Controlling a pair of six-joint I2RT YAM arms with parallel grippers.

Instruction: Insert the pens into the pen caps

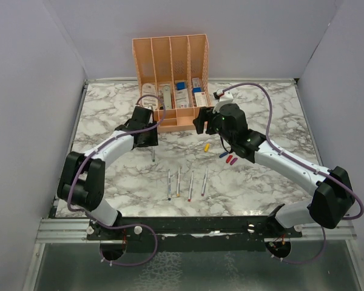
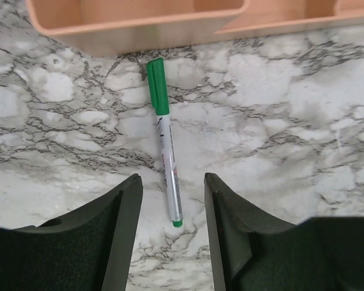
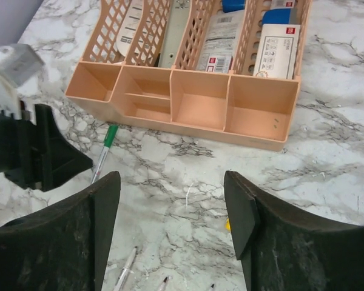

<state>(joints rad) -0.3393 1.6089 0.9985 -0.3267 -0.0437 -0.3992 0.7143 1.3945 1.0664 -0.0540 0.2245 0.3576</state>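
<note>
Left gripper (image 2: 171, 179) wide over green pen (image 2: 168, 159), seemingly capped; right gripper (image 3: 171, 177) wide, empty. Risk: off-centre closing rolls pen across bench (image 2: 291, 121).

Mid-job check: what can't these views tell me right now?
Top view: green pen mostly hidden beneath left gripper.
Top view: loose pens' tip colours too small.
Right wrist: yellow cap half hidden behind right gripper; loose pens cut off at bottom edge.

glossy marble table (image 2: 303, 121), matt peach plastic organiser (image 3: 255, 130).
</note>
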